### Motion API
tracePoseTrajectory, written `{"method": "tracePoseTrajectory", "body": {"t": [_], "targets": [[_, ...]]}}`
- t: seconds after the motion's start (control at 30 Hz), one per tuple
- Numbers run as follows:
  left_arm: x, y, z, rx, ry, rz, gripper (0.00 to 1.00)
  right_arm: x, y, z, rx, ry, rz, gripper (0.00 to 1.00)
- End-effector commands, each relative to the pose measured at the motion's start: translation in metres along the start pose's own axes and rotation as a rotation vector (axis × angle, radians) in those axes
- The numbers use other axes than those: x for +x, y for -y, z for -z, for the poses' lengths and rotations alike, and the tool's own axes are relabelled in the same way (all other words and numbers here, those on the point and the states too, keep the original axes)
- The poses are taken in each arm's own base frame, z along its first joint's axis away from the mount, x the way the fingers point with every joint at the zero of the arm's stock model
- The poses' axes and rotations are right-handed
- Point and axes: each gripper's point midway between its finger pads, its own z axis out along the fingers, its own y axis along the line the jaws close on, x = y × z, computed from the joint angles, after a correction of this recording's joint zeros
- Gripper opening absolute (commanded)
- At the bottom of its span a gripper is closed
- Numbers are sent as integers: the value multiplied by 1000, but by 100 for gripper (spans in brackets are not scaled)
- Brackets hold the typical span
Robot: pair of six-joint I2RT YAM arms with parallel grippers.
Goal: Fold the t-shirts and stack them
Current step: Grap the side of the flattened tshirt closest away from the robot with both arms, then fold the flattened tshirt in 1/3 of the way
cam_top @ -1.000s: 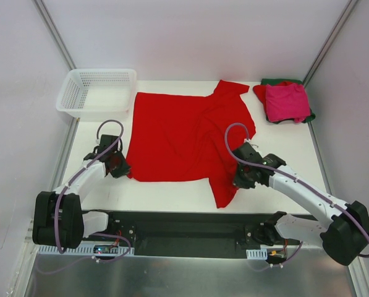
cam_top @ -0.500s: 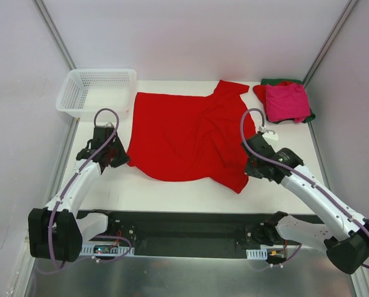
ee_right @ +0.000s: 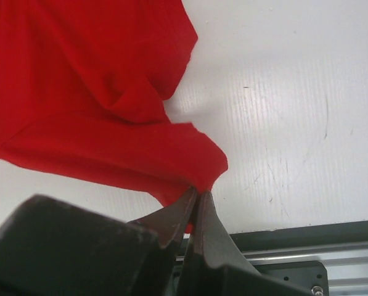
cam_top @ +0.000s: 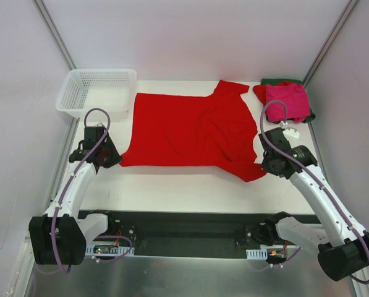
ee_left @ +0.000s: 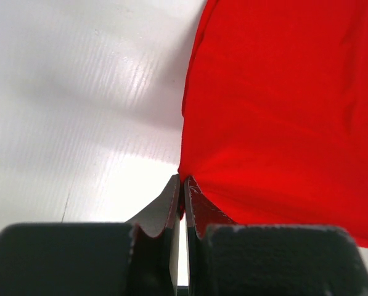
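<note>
Starting at the far-left corner of the bench (cam_top: pixel 172 185): white mesh basket (cam_top: pixel 97 90), open side up.

Just nearer, by the left edge: left fingers (cam_top: pixel 115 159), pressed together and pinching the near-left corner of the bright red t-shirt (cam_top: pixel 184 133). From the left wrist, two dark fingers (ee_left: pixel 179 194) closed on a puckered tip of red cloth, with bare white bench to the left of the hem.

Spread across the middle of the bench: the bright red t-shirt, lying mostly flat. Smooth over its left part, creased and bunched over its right, one sleeve pointing toward the far edge. Near hem drawn into a fairly straight line between the two pinched corners, roughly parallel to the near edge.

Close to the right edge: right fingers (cam_top: pixel 266 170), likewise pressed together, pinching the near-right corner of the same shirt. From the right wrist, cloth gathered to a point at the fingertips (ee_right: pixel 193 206), a fold doubled over itself just beyond.

At the far-right corner: a small stack of folded t-shirts, magenta-pink one (cam_top: pixel 287 102) on top, red one (cam_top: pixel 259 93) showing at its left side, dark green one (cam_top: pixel 274 81) peeking out underneath. Just beside the spread shirt's far sleeve; touching or apart, hard to tell.
</note>
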Motion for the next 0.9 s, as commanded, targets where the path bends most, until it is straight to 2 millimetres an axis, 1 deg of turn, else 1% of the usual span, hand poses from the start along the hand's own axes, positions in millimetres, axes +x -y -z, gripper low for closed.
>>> {"method": "tracePoseTrajectory", "body": {"t": [0.0,0.2,0.3,0.57,0.77,0.8,0.87], "targets": [[-13,3,13,14,37,-21,0,-15,12,10,-6,40,1,1],[-15,-2,12,-3,37,-13,0,-14,16,5,-4,17,-12,1],[-20,-2,12,-8,47,-10,0,-17,17,3,-3,21,-19,1],[-38,-1,12,-23,71,-16,0,-35,19,1,-2,42,-34,1],[-47,4,6,-6,75,-12,0,-46,10,-8,-30,39,-42,1],[-48,5,4,-4,75,-13,0,-52,6,-8,-45,56,-45,1],[-52,7,1,0,75,-15,0,-57,3,-11,-44,56,-37,1]]}}
